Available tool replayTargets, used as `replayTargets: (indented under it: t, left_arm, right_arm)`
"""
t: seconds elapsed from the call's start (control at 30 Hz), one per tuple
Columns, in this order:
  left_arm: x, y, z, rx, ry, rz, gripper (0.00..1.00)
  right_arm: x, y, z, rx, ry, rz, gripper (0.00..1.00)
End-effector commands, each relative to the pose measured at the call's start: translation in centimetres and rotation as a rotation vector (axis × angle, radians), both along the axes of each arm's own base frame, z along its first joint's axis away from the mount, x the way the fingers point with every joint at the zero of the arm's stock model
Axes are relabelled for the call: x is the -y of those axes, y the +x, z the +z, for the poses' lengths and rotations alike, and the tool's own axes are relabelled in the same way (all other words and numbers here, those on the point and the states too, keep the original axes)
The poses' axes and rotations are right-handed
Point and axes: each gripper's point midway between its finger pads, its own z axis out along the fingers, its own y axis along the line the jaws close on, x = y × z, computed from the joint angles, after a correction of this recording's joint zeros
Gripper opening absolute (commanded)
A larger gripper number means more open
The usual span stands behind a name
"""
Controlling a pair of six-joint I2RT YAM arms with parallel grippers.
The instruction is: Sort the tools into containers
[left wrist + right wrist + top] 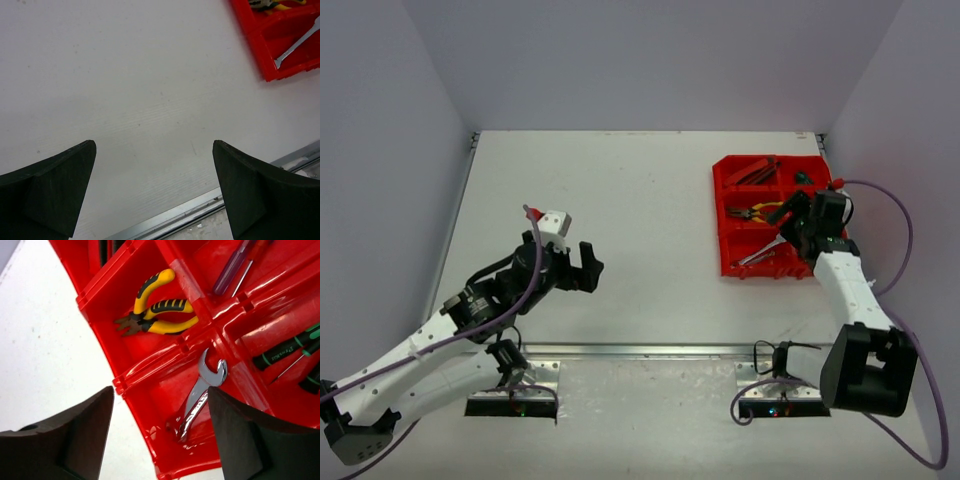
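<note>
**Red tray (pixel 724 232), at the far right corner of the bench (pixel 620 200).** From above, the right hand (pixel 160 390) covers the tray's right-side compartments. The far-left compartment shows only dark red-and-black shapes, too small to identify.

In the right wrist view the tray runs off the top and right edges, so some tools appear only in part:
- The green-banded screwdrivers (pixel 285 352) are cut off at their black handles.
- The purple-handled screwdriver (pixel 230 270) is cut off at its upper end.

Two silver wrenches lie together in the compartment at the tray's near-left corner. The yellow-black pliers (pixel 157 310) lie in the compartment just behind it.

The right hand hovers over the wrenches with its jaws spread wide, gripping nothing. The left hand (pixel 154 150) is fully open and holds nothing, over the bench's left half, well apart from the tray.
</note>
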Motion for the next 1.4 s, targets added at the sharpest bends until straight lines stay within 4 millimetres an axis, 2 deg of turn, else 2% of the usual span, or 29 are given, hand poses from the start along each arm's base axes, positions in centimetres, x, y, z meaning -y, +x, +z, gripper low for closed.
replayTargets:
  t: [0.0,0.03,0.07,0.13,0.3,0.47,0.6,0.7,0.77,0.93,1.03,1.23,1.37]
  left_arm:
    - [-1.5,1.1,1.8,0.063,-0.013,0.111,1.00]
    - [-2.2,1.3,2.0,0.070,-0.019,0.157,1.00]
    - [-2.9,1.5,2.1,0.079,-0.009,0.198,1.00]
    - [-5.1,1.8,2.9,0.106,-0.031,0.325,1.00]
    - [-9.0,1.6,4.6,0.162,-0.061,0.524,1.00]
    - [-10.0,1.4,5.6,0.179,-0.070,0.569,1.00]
    - [-11.2,1.0,6.2,0.187,-0.032,0.604,1.00]
    - [-12.4,0.8,6.3,0.212,-0.021,0.657,1.00]
    - [-12.8,0.9,6.1,0.230,-0.028,0.680,1.00]
    - [-13.6,0.7,6.2,0.259,-0.073,0.723,1.00]
    - [-13.9,0.5,6.5,0.270,-0.086,0.721,1.00]
    - [-14.1,0.2,6.8,0.290,-0.122,0.703,1.00]
    - [-13.7,0.1,6.9,0.302,-0.149,0.660,1.00]
  right_arm:
    - [-0.2,-0.2,5.9,0.130,-0.040,0.028,0.99]
    - [-0.4,-0.2,7.2,0.153,-0.045,0.048,0.99]
    - [-0.7,-0.5,7.6,0.152,-0.047,0.068,0.99]
    - [-1.7,-0.9,10.3,0.191,-0.057,0.144,0.99]
    - [-3.8,-2.6,13.9,0.178,-0.110,0.322,0.99]
    - [-4.7,-4.7,14.2,0.118,-0.242,0.376,0.99]
    - [-7.2,-6.9,14.8,0.196,-0.286,0.524,0.99]
    - [-6.7,-8.9,15.0,0.247,-0.373,0.522,0.99]
    - [-6.7,-10.7,16.1,0.334,-0.459,0.544,0.99]
    - [-6.2,-14.6,17.2,0.371,-0.495,0.547,0.99]
    - [-6.1,-16.4,17.2,0.331,-0.482,0.557,0.99]
    - [-5.2,-17.8,17.6,0.372,-0.508,0.509,0.99]
    - [-5.0,-17.6,17.0,0.373,-0.513,0.499,0.99]
